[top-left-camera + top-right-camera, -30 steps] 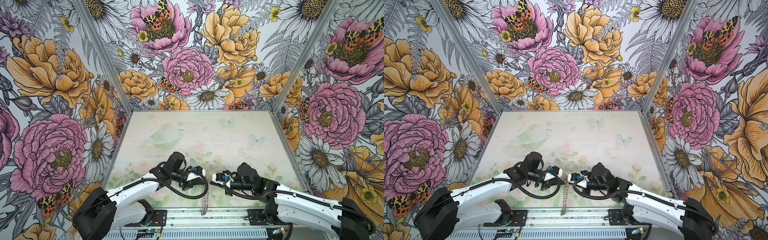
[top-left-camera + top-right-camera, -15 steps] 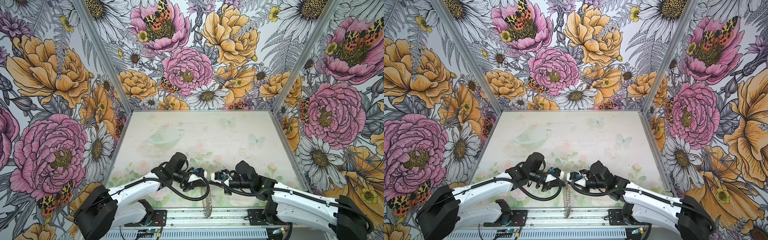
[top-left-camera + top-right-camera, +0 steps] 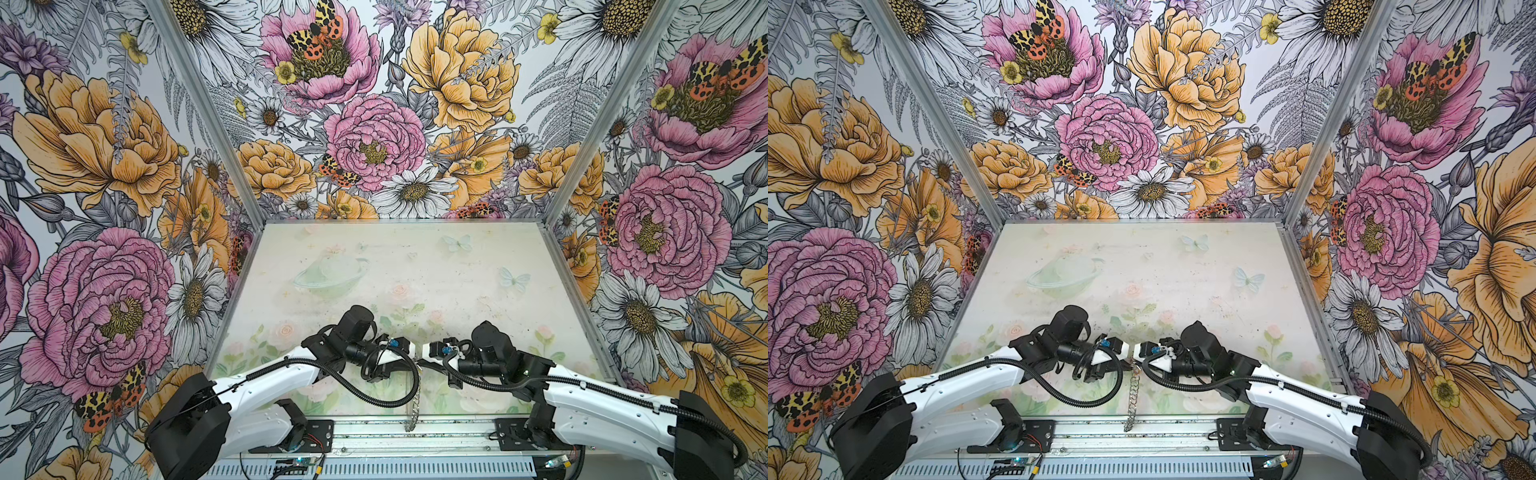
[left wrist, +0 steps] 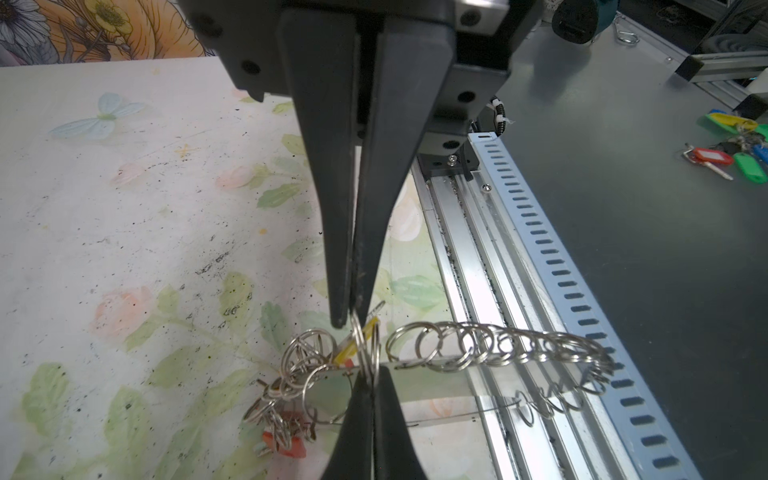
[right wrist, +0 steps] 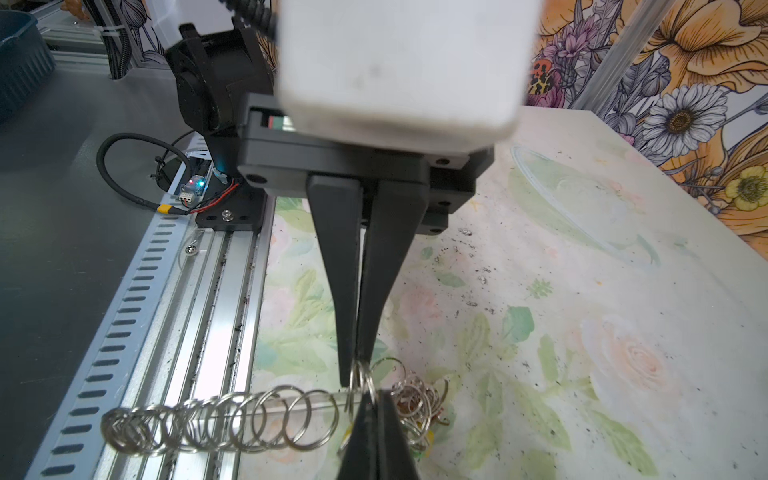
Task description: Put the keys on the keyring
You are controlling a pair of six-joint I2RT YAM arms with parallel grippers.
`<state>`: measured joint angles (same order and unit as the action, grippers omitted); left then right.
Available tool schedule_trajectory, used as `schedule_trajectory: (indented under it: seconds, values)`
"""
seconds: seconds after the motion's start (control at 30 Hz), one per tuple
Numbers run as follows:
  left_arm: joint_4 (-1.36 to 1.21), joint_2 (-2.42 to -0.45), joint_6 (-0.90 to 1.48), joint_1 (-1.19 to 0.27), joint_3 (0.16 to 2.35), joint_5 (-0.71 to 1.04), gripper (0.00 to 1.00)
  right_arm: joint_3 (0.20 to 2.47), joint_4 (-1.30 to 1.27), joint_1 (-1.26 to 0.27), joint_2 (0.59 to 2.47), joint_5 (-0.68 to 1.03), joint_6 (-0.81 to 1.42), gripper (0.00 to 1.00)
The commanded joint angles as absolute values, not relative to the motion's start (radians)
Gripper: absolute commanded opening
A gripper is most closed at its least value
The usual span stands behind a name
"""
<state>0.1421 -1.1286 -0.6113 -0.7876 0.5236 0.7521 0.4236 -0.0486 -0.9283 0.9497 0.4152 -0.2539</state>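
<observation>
Clamped shut, tip to tip, on one split ring: left end effector, right end effector. Trailing from there toward the near rail, crosswise to both: keyring. Right beside the pinch, equally near either: yellow-tagged key.

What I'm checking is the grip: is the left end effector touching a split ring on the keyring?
Touching. In the left wrist view the left end effector pinches a split ring of the keyring, no gap.
</observation>
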Motion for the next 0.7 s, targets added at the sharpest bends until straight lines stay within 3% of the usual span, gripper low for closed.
schedule_trajectory:
  seconds: [0.0, 0.23, 0.67]
  values:
    - [0.076, -1.085, -0.630, -0.810, 0.529, 0.780, 0.00, 0.471, -0.138, -0.916, 0.991, 0.366, -0.228, 0.00]
    - [0.074, -1.099, -0.630, -0.811, 0.532, 0.782, 0.00, 0.477, -0.182, -0.875, 1.002, 0.424, -0.195, 0.00]
    - [0.043, -1.089, -0.616, -0.811, 0.520, 0.775, 0.00, 0.483, -0.178, -0.870, 1.048, 0.559, -0.215, 0.10]
